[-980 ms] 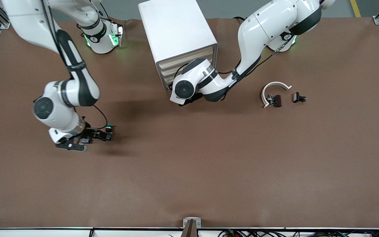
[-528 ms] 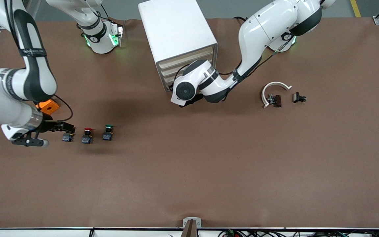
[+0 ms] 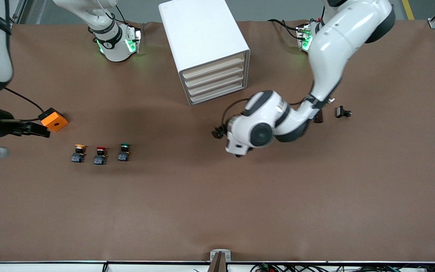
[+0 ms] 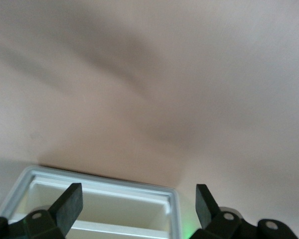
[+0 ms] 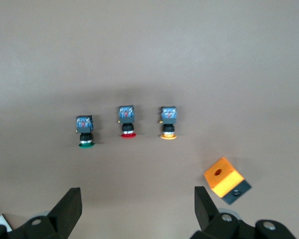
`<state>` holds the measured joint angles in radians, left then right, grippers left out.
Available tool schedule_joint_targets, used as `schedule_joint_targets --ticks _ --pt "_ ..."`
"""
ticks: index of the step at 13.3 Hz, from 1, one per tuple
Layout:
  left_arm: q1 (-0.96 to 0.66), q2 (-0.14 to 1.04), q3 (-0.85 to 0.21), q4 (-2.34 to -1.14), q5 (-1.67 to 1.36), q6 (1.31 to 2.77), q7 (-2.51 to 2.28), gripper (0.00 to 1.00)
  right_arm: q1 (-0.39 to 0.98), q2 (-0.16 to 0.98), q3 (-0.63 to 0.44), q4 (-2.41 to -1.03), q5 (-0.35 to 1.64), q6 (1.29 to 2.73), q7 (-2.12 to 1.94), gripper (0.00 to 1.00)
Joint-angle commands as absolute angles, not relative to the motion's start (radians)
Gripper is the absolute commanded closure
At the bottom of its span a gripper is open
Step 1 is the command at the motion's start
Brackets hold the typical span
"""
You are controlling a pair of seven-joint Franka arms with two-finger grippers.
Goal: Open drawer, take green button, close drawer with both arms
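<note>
Fingers (image 5: pixel 70 209) of the right gripper (image 5: pixel 134 211) stand wide apart, holding nothing, up in the air over the right arm's end of the brown table (image 3: pixel 217 211). The left gripper (image 4: pixel 137 211) is likewise spread and empty, hanging over bare mat just in front of the cabinet (image 3: pixel 204 45). All four cream fronts, the drawer (image 3: pixel 217 94) among them, sit flush. The button (image 3: pixel 124 152) stands on the mat, well toward the right arm's end from the cabinet and nearer the front camera, in a row with the red-capped button (image 3: pixel 100 155) and orange-capped button (image 3: pixel 77 153). An orange box (image 3: pixel 53 119) lies near them; a small black part (image 3: pixel 342 112), perhaps a clip, lies toward the left arm's end.
</note>
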<state>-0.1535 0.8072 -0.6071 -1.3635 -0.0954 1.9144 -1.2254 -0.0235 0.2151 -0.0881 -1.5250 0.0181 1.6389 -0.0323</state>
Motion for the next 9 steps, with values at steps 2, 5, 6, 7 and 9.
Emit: schedule_joint_targets --ticks 2,5,6,7,9 --pt "-0.052 0.619 -0.607 -1.391 -0.013 1.812 -1.139 0.0 -0.07 0.233 -0.071 -1.375 0.006 1.556 -0.035 0.0" --pt "0.07 0.491 -0.615 -1.391 0.026 1.657 -0.958 0.0 -0.072 0.23 -0.066 -1.332 0.02 1.467 -0.026 0.0" --pt "0.105 0.459 -0.615 -1.391 0.023 1.629 -0.872 0.0 -0.072 0.218 -0.066 -1.328 0.028 1.436 -0.026 0.0" --pt "0.13 0.43 -0.614 -1.393 0.02 1.597 -0.791 0.0 -0.071 0.177 -0.061 -1.33 0.026 1.424 -0.026 0.0" --pt "0.129 0.373 -0.576 -1.394 0.018 1.499 -0.665 0.0 -0.071 0.135 -0.063 -1.341 0.026 1.398 -0.026 0.0"
